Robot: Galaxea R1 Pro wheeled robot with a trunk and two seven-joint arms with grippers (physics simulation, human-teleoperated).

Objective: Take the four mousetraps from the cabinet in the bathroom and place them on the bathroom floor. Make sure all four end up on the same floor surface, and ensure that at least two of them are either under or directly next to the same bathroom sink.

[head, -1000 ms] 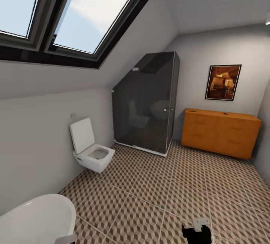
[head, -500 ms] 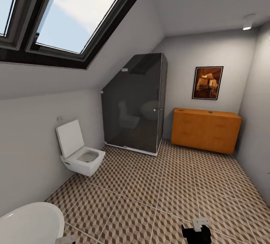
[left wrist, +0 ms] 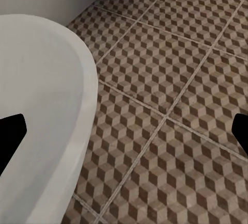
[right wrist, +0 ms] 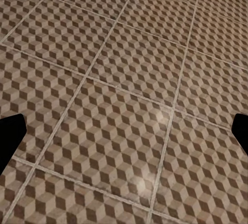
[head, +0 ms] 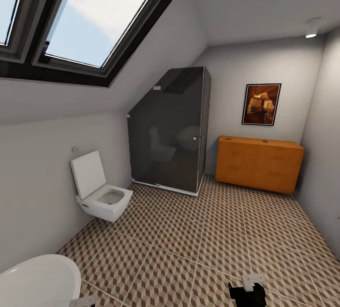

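Both end effectors spread wide over bathroom floor (right wrist: pixel 129 105), cabinet (head: pixel 259 163) far ahead against wall

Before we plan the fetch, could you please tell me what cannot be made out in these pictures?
- Head view: the wide orange-brown wooden cabinet is closed and far off; its contents are hidden by its own front.
- Head view: small dark specks on the cabinet top are too small to identify.
- Head view: the dark glass shower enclosure obscures its interior.
- Head and left wrist views: the white oval bathtub is cut off by the edges.
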